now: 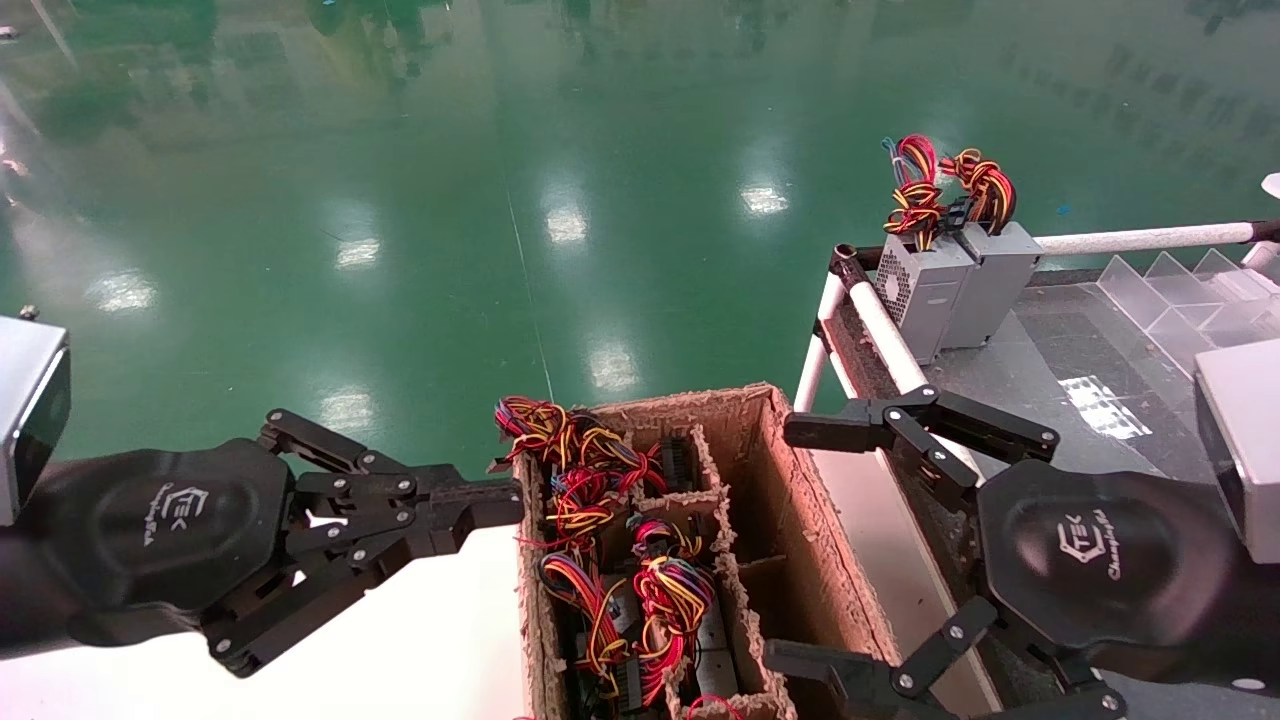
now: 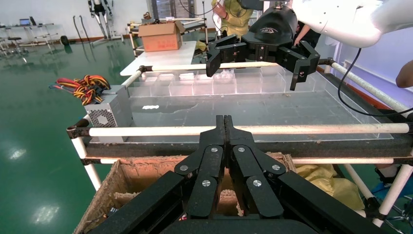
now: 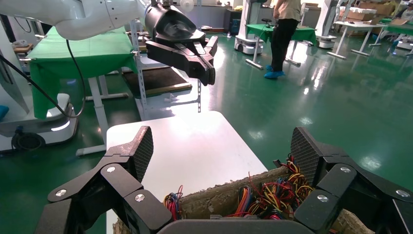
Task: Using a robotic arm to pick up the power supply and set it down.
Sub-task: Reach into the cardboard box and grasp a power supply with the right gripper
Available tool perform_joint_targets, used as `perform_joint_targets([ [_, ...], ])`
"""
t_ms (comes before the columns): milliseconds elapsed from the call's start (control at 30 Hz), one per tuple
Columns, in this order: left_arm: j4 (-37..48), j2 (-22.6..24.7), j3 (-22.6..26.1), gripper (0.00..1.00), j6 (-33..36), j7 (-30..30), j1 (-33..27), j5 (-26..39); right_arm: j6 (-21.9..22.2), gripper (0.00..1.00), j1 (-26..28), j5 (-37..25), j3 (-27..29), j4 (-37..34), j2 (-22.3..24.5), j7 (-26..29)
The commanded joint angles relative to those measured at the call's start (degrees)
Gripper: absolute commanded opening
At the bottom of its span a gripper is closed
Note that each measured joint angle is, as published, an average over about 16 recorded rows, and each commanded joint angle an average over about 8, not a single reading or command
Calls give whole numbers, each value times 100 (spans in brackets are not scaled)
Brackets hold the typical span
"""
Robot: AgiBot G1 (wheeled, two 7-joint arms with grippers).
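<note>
Several power supplies with red, yellow and orange wire bundles (image 1: 640, 590) lie packed in the left cells of a cardboard box (image 1: 745, 400). Two more power supplies (image 1: 950, 285) stand upright at the far corner of the right-hand table, also showing in the left wrist view (image 2: 111, 113). My right gripper (image 1: 785, 545) hangs open over the box's right side, holding nothing; in its wrist view the gripper (image 3: 221, 151) has its pads wide apart above the wires (image 3: 277, 192). My left gripper (image 1: 505, 505) is shut and empty just left of the box, its fingertips (image 2: 224, 124) pressed together.
The box stands between a white table (image 1: 440, 640) on the left and a pipe-framed table with a dark mat (image 1: 1080, 370) on the right. Clear plastic dividers (image 1: 1180, 290) line that table's far side. Green floor lies beyond.
</note>
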Motion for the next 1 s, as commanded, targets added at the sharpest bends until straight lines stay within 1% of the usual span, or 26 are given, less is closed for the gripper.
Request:
perform_joint_targets([
  [33,0,0,0,48,0,0,0,0,0,100,0,0,0,0,0,0],
  [167,0,0,0,98,0,0,0,0,0,100,0,0,0,0,0,0],
  [200,0,0,0,100,0,0,0,0,0,100,0,0,0,0,0,0],
  [733,0,0,0,100,0,0,0,0,42,100,-7,-56,-12,-27,4,-6],
  [867,1,0,0,100,0,0,0,0,171,100,-10,-228,-57,-107,-9,-23],
  [1000,1,0,1,100,0,0,-1,0,365,100,45,-600,-232,-243,-79,102],
])
